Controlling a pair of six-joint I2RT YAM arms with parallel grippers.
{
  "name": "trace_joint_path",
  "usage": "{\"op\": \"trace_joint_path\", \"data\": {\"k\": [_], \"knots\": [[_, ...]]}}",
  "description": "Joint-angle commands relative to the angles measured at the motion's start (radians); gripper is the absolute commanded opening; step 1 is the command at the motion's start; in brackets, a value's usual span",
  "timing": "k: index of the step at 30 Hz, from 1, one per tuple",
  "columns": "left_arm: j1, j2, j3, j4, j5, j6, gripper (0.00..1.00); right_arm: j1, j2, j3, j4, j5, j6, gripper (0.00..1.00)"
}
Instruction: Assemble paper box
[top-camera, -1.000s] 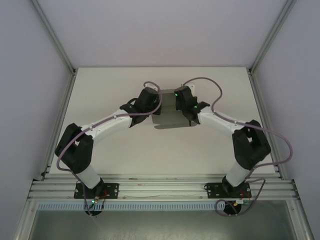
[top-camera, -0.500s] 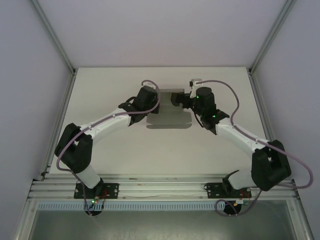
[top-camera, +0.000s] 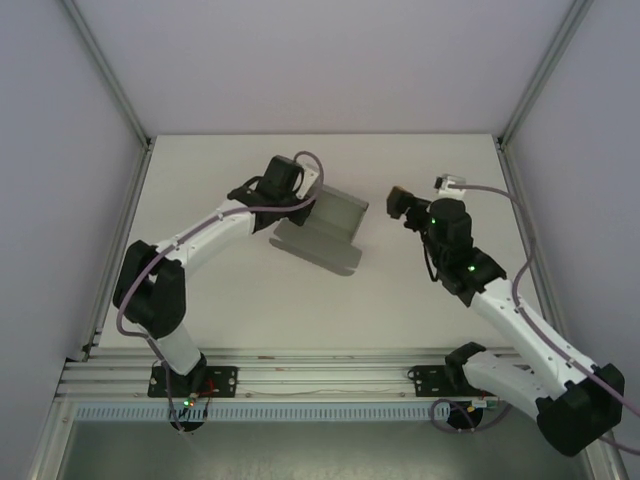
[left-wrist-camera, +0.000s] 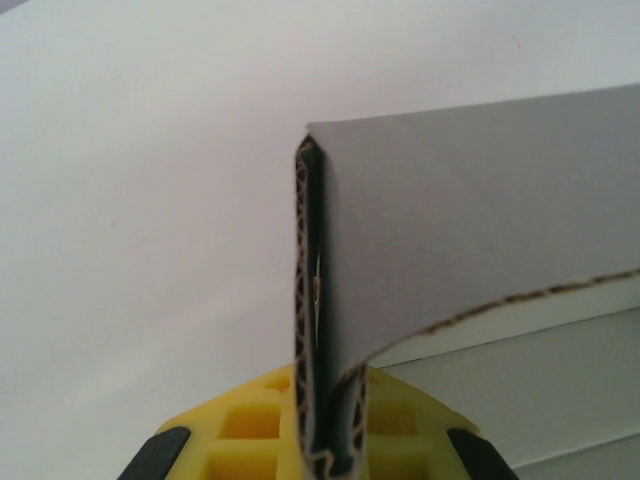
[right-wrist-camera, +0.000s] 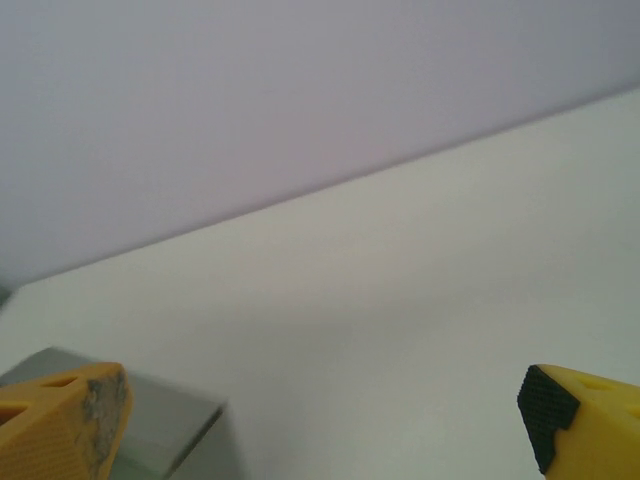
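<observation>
1. While your left gripper (top-camera: 303, 196) is clamped on a folded edge of the paper box (top-camera: 322, 235), the card hangs over mid-table, several panels folded up.
2. Your right gripper (top-camera: 402, 203) hangs wide open, well apart to the right, holding nothing.
3. It looks light and fairly stiff, a corrugated card that bends at its scores, so grip flap edges.
4. The matte white table (top-camera: 250, 290) is probably slick, and pale walls (top-camera: 300, 60) enclose it.
</observation>
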Motion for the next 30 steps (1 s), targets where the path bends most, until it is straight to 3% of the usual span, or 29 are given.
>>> {"op": "trace_joint_path", "data": {"k": [1,5,12,30], "knots": [[-0.013,0.029,0.108,-0.335,0.227,0.449,0.0,-0.016,-0.018,0.02,-0.27,0.144,0.043,1.0],[-0.049,0.102,0.264,-0.555,0.204,0.663,0.0,-0.022,-0.029,0.019,-0.341,0.106,0.033,1.0],[-0.146,0.319,0.426,-0.707,-0.112,0.727,0.0,-0.026,-0.071,-0.001,-0.41,0.087,0.069,1.0],[-0.254,0.587,0.331,-0.386,-0.401,0.681,0.0,-0.04,-0.079,-0.007,-0.4,0.08,0.018,1.0]]}}
